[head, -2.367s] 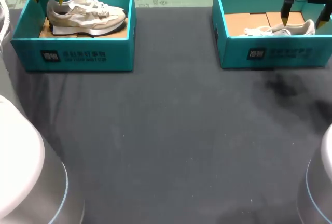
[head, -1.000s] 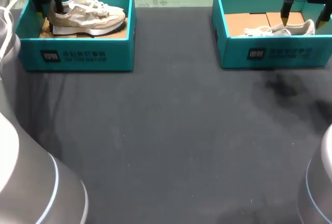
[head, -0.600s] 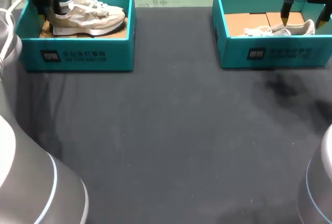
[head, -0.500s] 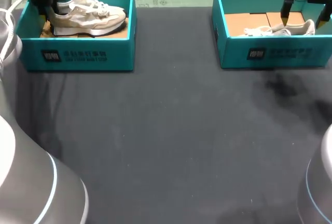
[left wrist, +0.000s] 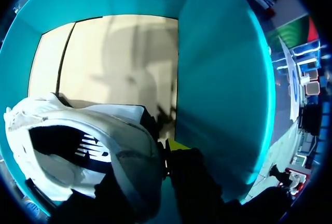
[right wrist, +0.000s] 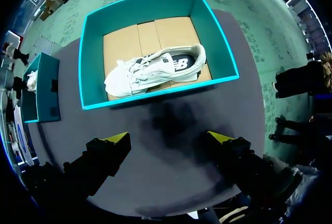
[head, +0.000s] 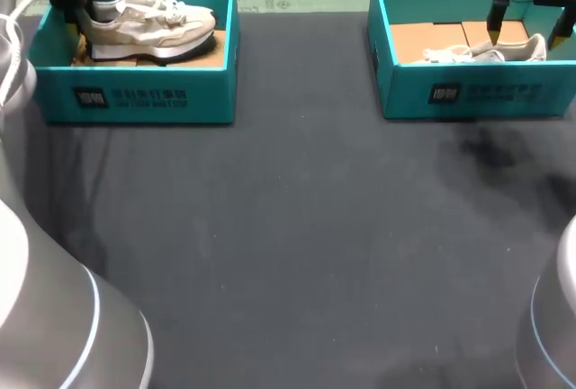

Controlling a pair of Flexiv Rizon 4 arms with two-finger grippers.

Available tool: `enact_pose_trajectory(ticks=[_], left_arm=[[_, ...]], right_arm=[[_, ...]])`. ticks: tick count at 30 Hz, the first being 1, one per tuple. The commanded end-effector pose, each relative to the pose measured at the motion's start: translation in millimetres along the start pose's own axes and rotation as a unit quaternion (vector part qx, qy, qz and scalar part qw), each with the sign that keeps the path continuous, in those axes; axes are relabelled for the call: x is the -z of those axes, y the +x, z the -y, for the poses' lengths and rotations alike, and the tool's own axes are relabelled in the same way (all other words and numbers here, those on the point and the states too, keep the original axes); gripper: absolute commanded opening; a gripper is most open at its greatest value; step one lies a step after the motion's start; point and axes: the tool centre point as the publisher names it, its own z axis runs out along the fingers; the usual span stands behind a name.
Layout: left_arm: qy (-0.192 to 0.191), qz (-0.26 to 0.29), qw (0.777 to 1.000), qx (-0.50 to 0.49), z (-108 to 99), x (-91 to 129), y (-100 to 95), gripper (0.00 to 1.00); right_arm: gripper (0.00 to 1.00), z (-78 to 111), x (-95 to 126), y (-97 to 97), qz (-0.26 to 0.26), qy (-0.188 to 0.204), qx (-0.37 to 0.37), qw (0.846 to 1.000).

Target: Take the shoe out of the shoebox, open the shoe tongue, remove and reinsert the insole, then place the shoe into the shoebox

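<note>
A: How much room is there around the left shoe (head: 148,22)?

B: Very little at the heel. It sits in the left shoebox (head: 135,96), heel close to the outer end wall and toe pointing at the inner wall. In the left wrist view one yellow fingertip (left wrist: 176,144) is wedged in the narrow gap between the heel and that teal wall.

A: And the left end effector (head: 79,9)?

B: It reaches down into that corner of the box. The heel sits between its two fingers, gripped from both sides, though the second tip is hidden behind the shoe.

A: What about the other side?

B: The right shoebox (head: 468,92) stands at the table's far right. The right shoe (right wrist: 155,71) lies slantwise on its cardboard floor, with bare cardboard showing on both sides of it. The right end effector (right wrist: 170,138) hangs well above the box's near wall, pointing down, fingers spread wide and holding nothing.

A: Where is there open ground?

B: The dark table (head: 297,245) has a broad stretch between the two boxes and all along their near side. The boxes sit well apart near the far edge
</note>
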Motion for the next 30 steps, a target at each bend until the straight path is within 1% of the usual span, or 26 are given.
enact_pose_trajectory(ticks=[1, 3, 6, 11, 15, 20, 26, 30], left_arm=[[0.007, -0.001, 1.0, 0.001, -6, 5, 5.0, 0.0], [0.007, -0.002, 1.0, 0.004, -6, 6, 7.1, 0.0], [0.005, 0.002, 1.0, 0.008, -3, 15, 8.5, 0.0], [-0.005, 0.014, 1.0, 0.01, 3, 40, 5.0, 0.0], [-0.018, 0.013, 1.0, 0.011, 7, 60, 2.1, 0.0], [-0.025, 0.011, 1.0, 0.012, 13, 88, 1.6, 0.0], [-0.039, 0.0, 0.999, 0.008, 29, 124, 1.2, 0.0], [-0.056, -0.01, 0.998, 0.006, 47, 148, 1.6, 0.0]], right_arm=[[1.0, 0.2, 0, -0.1, 0.0, 0.0, 0.0, 1.0], [1.0, 0.2, 0, -0.1, 0.0, 0.0, 0.0, 1.0], [1.0, 0.2, 0, -0.1, 0.0, 0.0, 0.0, 1.0], [1.0, 0.2, 0, -0.1, 0.0, 0.0, 0.0, 1.0], [1.0, 0.2, 0, -0.1, 0.0, 0.0, 0.0, 1.0], [1.0, 0.2, 0, -0.1, 0.0, 0.0, 0.0, 1.0], [1.0, 0.2, 0, -0.1, 0.0, 0.0, 0.0, 1.0], [1.0, 0.2, 0, -0.1, 0.0, 0.0, 0.0, 1.0]])
